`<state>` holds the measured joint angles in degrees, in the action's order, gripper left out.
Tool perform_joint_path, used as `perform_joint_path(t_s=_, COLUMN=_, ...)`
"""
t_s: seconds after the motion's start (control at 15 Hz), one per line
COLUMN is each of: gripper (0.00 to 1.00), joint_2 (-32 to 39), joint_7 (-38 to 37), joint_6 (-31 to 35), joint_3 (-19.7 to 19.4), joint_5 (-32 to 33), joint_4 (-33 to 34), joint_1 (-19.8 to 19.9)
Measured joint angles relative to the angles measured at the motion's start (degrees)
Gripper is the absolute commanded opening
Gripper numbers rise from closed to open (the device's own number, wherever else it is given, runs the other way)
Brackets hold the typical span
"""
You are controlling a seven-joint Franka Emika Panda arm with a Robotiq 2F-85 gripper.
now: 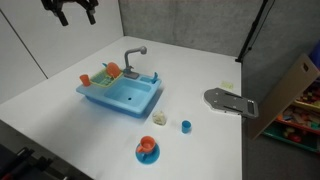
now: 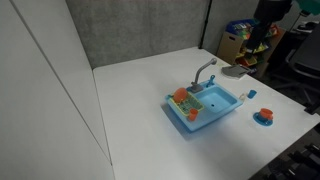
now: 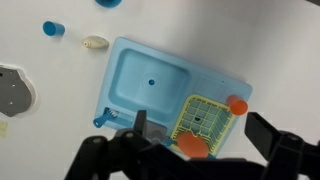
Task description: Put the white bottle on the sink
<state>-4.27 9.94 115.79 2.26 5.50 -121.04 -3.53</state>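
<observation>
In an exterior view the end effector (image 1: 76, 12) hangs high above the far corner of the white counter (image 1: 60, 110), its fingers spread and holding nothing. The white bottle (image 1: 159, 119) lies on the counter well apart from it, just beside the near corner of the sink (image 1: 122, 95). The whole sink, with its grey faucet (image 1: 135, 58), stands between the two. One small blue cup (image 1: 186, 126) sits near the bottle, one orange cup on a blue saucer (image 1: 147, 150) is closer to the camera, and one flat grey piece (image 1: 228, 102) lies off to the side. In the other exterior view the sink (image 2: 205, 106) is in the middle of the counter, with the orange cup on its saucer (image 2: 264, 117) and the blue cup (image 2: 251, 94) beyond it. The bottle is too small to pick out here, and only a dark shape at the top edge shows the robot, so the fingers cannot be judged. In the wrist view the end effector (image 3: 197, 118) comes in from the bottom edge with its two dark fingers (image 3: 140, 125) wide apart over the sink's rack side. The bottle (image 3: 93, 43) lies on its side on the counter beyond the basin's far corner, touching nothing, with the blue cup (image 3: 52, 29) just past it. The green rack (image 3: 205, 118) carries one orange item with another beside it, the grey piece (image 3: 15, 92) lies at the picture's edge, and the basin (image 3: 150, 80) is empty.
</observation>
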Motion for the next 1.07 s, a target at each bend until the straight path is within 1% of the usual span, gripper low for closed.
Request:
perform_joint_path(t_s=0.33, gripper=1.00, joint_2=5.2, joint_7=-1.7, joint_6=5.2, joint_3=-0.1, joint_5=-0.5, joint_4=0.1, joint_1=0.5)
perform_joint_path(t_s=0.6, gripper=1.00, joint_2=9.6, joint_7=-3.6, joint_6=8.5, joint_3=-1.1, joint_5=-1.5, joint_4=0.4, joint_1=1.7)
perform_joint_path(t_s=1.07, gripper=1.00, joint_2=16.7, joint_7=-4.4, joint_6=9.0, joint_3=-4.0, joint_5=-6.0, joint_4=4.5, joint_1=5.7)
